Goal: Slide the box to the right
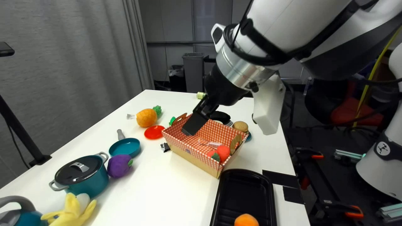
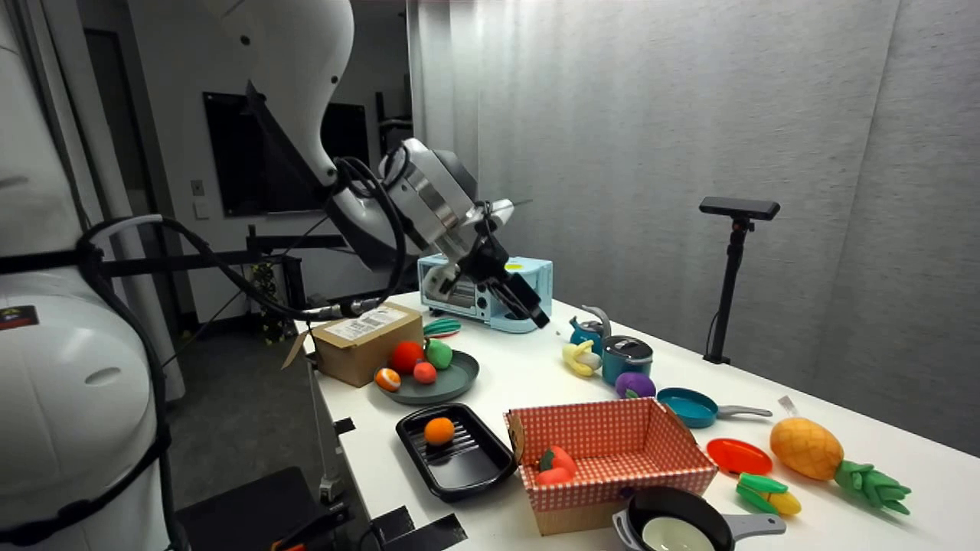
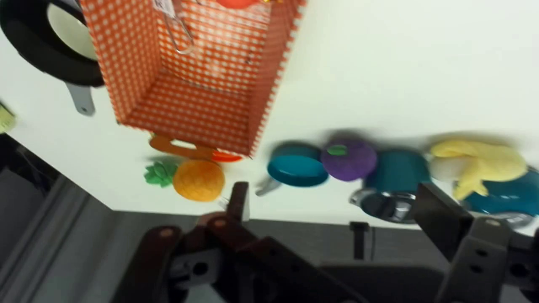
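Box (image 2: 612, 428) sits on our worktop (image 1: 141, 194), red toy food (image 1: 223, 153) inside; we see the claw (image 3: 332, 190) aloft, fingers (image 3: 441, 216) wide apart.

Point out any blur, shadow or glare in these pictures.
Wrist view: gripper out of focus, soft shadow along the purple toy, pale glare spots inside the box; both exterior views: tabletop bright white, grey curtain dimmer.

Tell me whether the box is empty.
No: in an exterior view, red toy food lies inside the box.
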### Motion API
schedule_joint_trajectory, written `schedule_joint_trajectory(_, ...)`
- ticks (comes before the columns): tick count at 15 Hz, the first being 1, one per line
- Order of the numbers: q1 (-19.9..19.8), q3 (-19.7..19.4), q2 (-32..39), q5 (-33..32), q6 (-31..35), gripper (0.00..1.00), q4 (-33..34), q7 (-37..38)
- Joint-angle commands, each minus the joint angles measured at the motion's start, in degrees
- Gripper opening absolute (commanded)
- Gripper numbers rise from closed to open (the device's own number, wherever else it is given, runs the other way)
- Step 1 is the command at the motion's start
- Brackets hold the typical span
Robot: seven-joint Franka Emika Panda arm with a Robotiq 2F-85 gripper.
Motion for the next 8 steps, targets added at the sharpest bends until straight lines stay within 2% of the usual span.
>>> schedule_joint_trajectory(1, 0.9, 7.66, -3.03, 5.56, -2.82, 1.0, 4.01, -7.94)
schedule_joint_trajectory(4, 1.16, 11.78, -2.22, 11.02, -2.36, 1.0, 7.48, -14.71)
schedule_joint_trajectory(7, 1.26, 13.71, -1.21, 20.29, -2.26, 1.0, 9.17, -23.38)
schedule_joint_trajectory(8, 1.81, 12.82, -1.9, 15.08, -2.01, 1.0, 7.78, -17.66)
